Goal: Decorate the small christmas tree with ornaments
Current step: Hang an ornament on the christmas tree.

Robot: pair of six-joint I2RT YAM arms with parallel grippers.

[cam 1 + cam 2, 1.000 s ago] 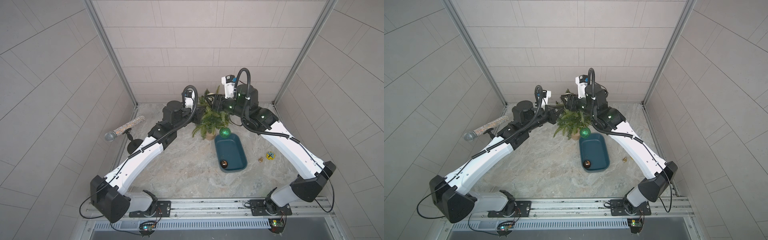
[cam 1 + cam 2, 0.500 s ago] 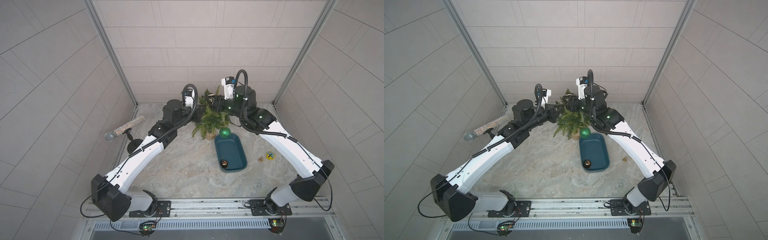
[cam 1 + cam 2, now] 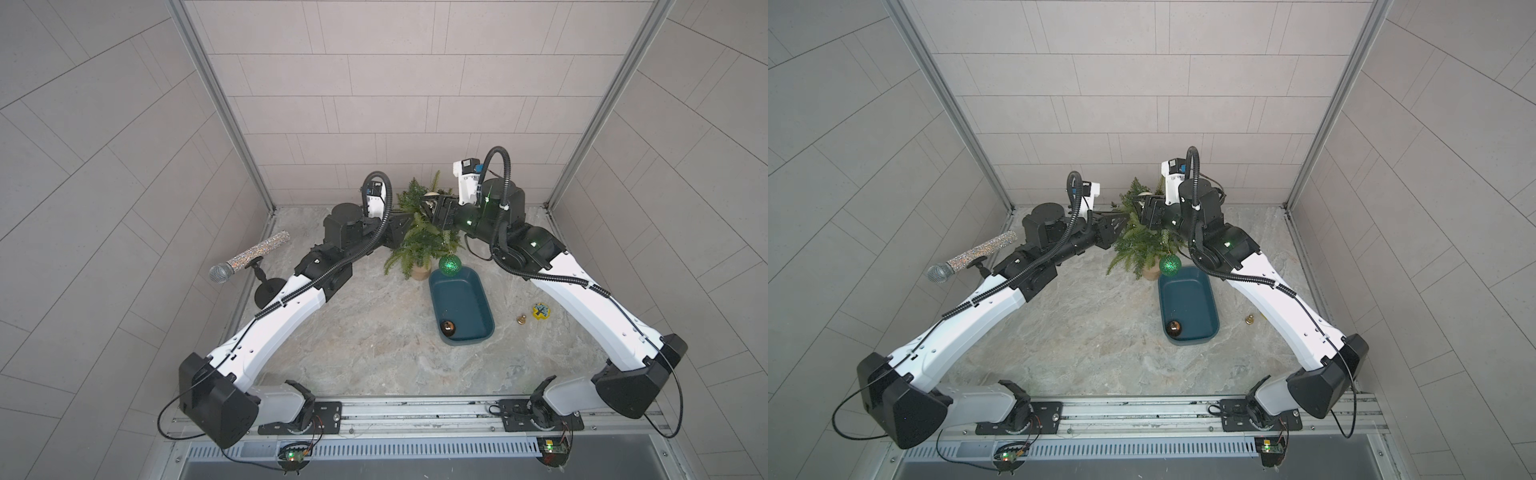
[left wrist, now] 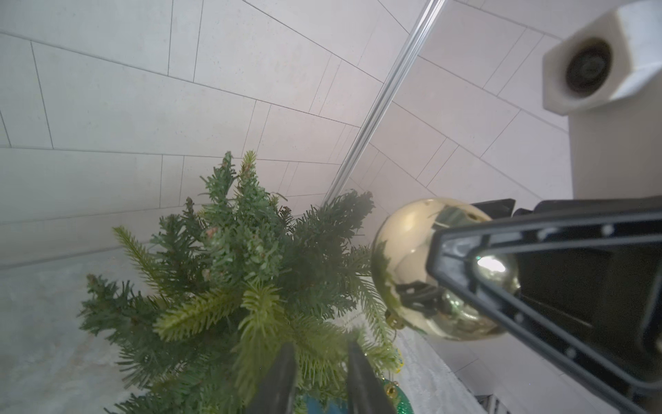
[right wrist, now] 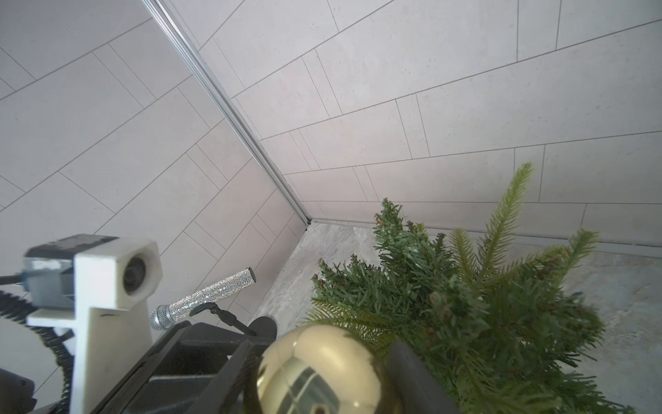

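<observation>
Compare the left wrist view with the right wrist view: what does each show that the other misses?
Only the left wrist view: the left gripper, fingers apart at the foliage, and part of the glittery green ornament. Only the right wrist view: the glittery microphone on its stand. Both: the small christmas tree and the pale gold ornament clamped in the right gripper.

The left claw (image 4: pixel 320 349) is easing open: its fingers (image 4: pixel 283 380), pinched shut a moment ago, are now parting among the branches of the small christmas tree (image 4: pixel 233 272). The right claw (image 5: pixel 324 355), carrying the pale gold ornament (image 4: pixel 404 265), is drifting slightly toward its own side, away from the left arm.
</observation>
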